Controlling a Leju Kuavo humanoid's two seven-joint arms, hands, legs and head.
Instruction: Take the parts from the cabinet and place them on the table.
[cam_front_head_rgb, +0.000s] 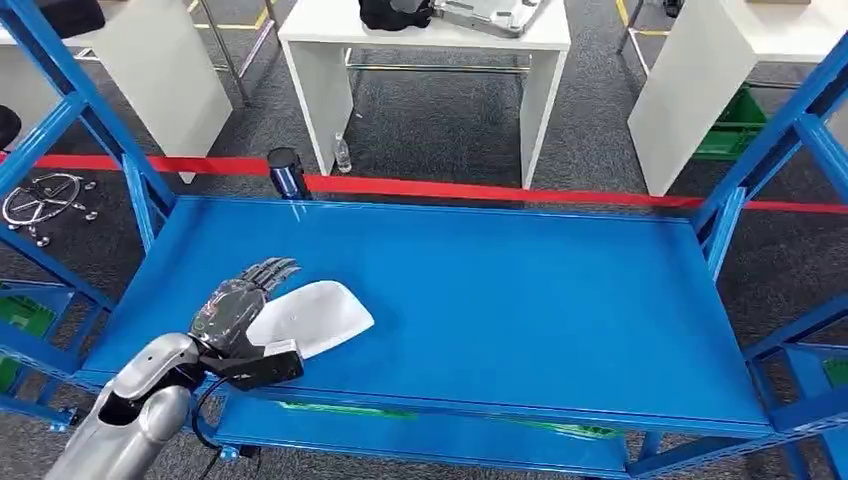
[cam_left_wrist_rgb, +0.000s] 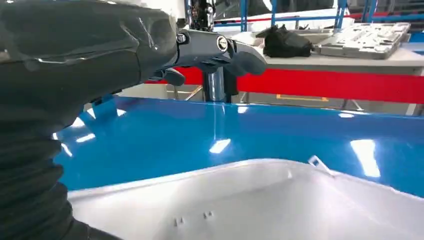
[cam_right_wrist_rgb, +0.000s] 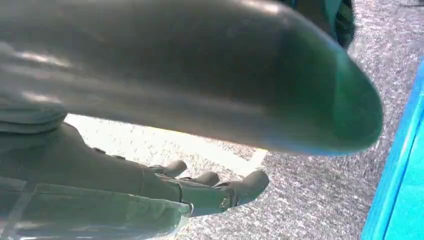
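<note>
A white, rounded flat part (cam_front_head_rgb: 310, 315) lies on the blue cabinet shelf (cam_front_head_rgb: 520, 300) near its front left. My left hand (cam_front_head_rgb: 235, 300) sits at the part's left edge with its fingers stretched out toward the back of the shelf and nothing in its grasp. In the left wrist view the part (cam_left_wrist_rgb: 260, 200) spreads out close beneath the hand (cam_left_wrist_rgb: 100, 55), whose fingers (cam_left_wrist_rgb: 220, 50) reach out above the shelf. Whether the palm touches the part is unclear. My right hand (cam_right_wrist_rgb: 200, 190) hangs over grey carpet, fingers loosely apart, holding nothing.
Blue uprights (cam_front_head_rgb: 735, 215) frame the shelf at both ends, and a lower shelf (cam_front_head_rgb: 420, 440) sits below. Behind it run a red barrier tape (cam_front_head_rgb: 480, 188) and a dark post (cam_front_head_rgb: 286, 172). White tables (cam_front_head_rgb: 440, 40) stand further back. A bottle (cam_front_head_rgb: 343, 155) stands on the floor.
</note>
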